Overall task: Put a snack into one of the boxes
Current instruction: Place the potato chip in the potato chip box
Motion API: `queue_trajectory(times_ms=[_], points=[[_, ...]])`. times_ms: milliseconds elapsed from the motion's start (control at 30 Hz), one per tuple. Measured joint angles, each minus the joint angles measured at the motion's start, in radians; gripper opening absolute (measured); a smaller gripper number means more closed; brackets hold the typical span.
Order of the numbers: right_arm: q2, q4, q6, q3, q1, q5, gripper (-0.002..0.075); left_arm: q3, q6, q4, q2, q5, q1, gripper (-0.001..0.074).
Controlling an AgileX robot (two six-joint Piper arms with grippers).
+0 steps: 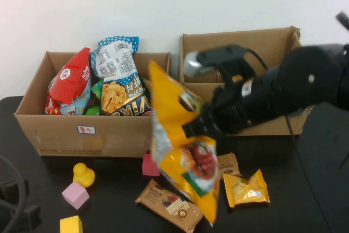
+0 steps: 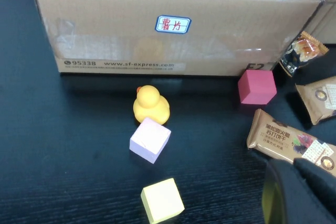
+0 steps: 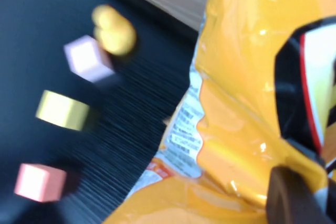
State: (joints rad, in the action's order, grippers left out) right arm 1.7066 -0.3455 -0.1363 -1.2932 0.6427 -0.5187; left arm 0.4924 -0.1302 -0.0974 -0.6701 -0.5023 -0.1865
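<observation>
Right gripper (image 1: 203, 126) clamps the yellow bag (image 1: 182, 145) mid-frame, lifted off the table, hanging in front of the gap between the two boxes.

Risks: bag is long and floppy, so its tail may catch the left box (image 1: 71, 135) front wall or sweep the brown bar (image 1: 169, 204) and red cube (image 1: 150, 165) below; pinch is on one edge, slip possible. Left box is nearly full; right box (image 1: 272, 42), upper right, has room. Left gripper (image 2: 296, 192) sits at frame's lower left; it's shut and empty.
</observation>
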Motion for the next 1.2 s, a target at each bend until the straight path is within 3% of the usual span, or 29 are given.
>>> queue_trajectory(times_ms=[133,233,467,700,900,1200], points=[[0.0,-0.128,-0.25,-0.066,0.002,0.064,0.0006,0.0,0.0,0.0,0.0,0.002,0.0,-0.0002],[0.002,-0.19,-0.414,-0.103,0.006,0.216,0.0006,0.0,0.0,0.0,0.0,0.005,0.0,-0.0002],[0.155,-0.232,-0.575,-0.236,0.006,0.484,0.0002,0.0,0.0,0.0,0.0,0.019,0.0,-0.0002],[0.412,-0.236,-0.731,-0.549,0.023,0.432,0.0005,0.0,0.0,0.0,0.0,0.047,0.0,-0.0002],[0.592,-0.236,-0.813,-0.819,0.041,0.228,0.006,0.0,0.0,0.0,0.0,0.049,0.0,-0.0002],[0.647,-0.236,-0.797,-0.87,0.041,0.171,0.0068,0.0,0.0,-0.002,0.0,0.042,0.0,-0.0002]])
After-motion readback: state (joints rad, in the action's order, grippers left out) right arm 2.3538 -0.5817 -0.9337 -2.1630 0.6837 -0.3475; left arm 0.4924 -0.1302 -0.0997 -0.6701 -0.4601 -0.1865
